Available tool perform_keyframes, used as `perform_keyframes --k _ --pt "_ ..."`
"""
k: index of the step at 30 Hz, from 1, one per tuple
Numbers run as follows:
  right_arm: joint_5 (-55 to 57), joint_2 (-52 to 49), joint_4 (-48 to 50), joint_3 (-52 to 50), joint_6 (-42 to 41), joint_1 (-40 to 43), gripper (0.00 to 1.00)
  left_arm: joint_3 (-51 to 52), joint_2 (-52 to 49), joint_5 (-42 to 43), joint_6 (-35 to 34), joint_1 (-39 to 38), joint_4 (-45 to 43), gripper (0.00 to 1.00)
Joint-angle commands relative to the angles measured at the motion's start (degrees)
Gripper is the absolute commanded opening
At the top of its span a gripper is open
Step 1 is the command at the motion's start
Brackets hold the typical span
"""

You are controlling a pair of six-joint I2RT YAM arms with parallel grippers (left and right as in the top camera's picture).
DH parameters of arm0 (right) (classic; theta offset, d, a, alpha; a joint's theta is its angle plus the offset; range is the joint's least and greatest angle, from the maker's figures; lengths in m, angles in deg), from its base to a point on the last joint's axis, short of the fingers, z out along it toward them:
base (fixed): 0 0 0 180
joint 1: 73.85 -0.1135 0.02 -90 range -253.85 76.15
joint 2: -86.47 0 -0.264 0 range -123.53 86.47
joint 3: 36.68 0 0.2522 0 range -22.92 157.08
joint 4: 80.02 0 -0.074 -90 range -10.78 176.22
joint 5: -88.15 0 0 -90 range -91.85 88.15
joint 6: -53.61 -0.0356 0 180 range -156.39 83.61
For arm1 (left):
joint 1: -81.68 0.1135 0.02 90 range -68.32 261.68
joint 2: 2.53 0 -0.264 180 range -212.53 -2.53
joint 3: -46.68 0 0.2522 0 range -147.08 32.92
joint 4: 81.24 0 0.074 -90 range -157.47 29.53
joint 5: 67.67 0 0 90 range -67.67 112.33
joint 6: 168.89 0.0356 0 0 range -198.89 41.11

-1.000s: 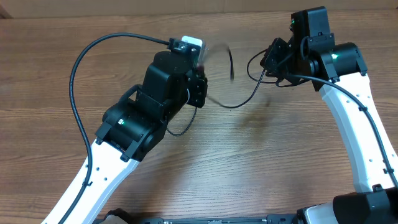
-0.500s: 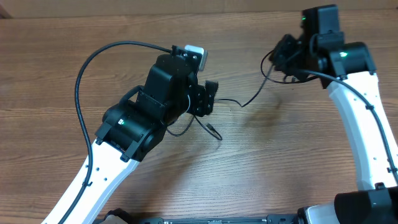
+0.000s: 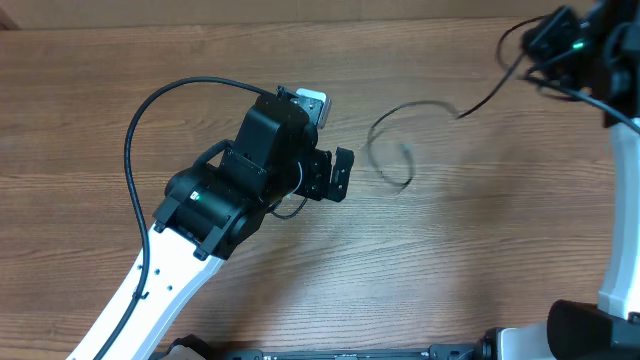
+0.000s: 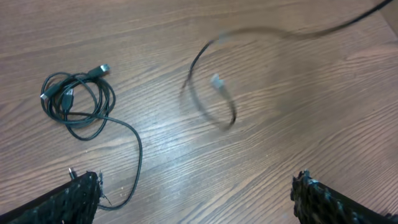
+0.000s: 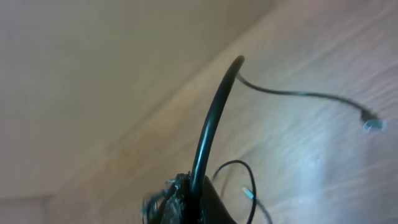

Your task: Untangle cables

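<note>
A small coiled bundle of thin black cables (image 4: 78, 102) lies on the wooden table, and its tail curls toward my left finger (image 4: 81, 194). My left gripper (image 4: 196, 198) hovers above the table, open wide with nothing between its jaws; in the overhead view it (image 3: 330, 178) covers most of the bundle. A separate cable (image 3: 392, 150) hangs in a blurred loop with a pale plug (image 4: 216, 81). That cable runs up to my right gripper (image 3: 548, 42) at the far right corner. In the right wrist view my right gripper (image 5: 194, 194) is shut on the cable (image 5: 214, 112).
The left arm's thick black cable (image 3: 135, 130) arcs over the table's left side. A cardboard-coloured wall (image 3: 250, 12) borders the far edge. Bare wood (image 3: 430, 260) lies between the two arms.
My left gripper has opened and let go of the cables. My right gripper has moved up and to the right, drawing one cable out into a free loop away from the bundle.
</note>
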Motion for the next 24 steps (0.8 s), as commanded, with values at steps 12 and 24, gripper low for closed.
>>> perform_keyframes --k 12,24 --pt "-0.8 -0.7 -5.4 6.3 4.2 6.4 0.04 -0.8 0.5 0.7 0.0 0.2 0.5 1.00" --pt "-15.1 -4.0 -13.6 6.2 4.2 1.4 0.04 -0.8 0.5 0.7 0.0 0.2 1.0 1.00"
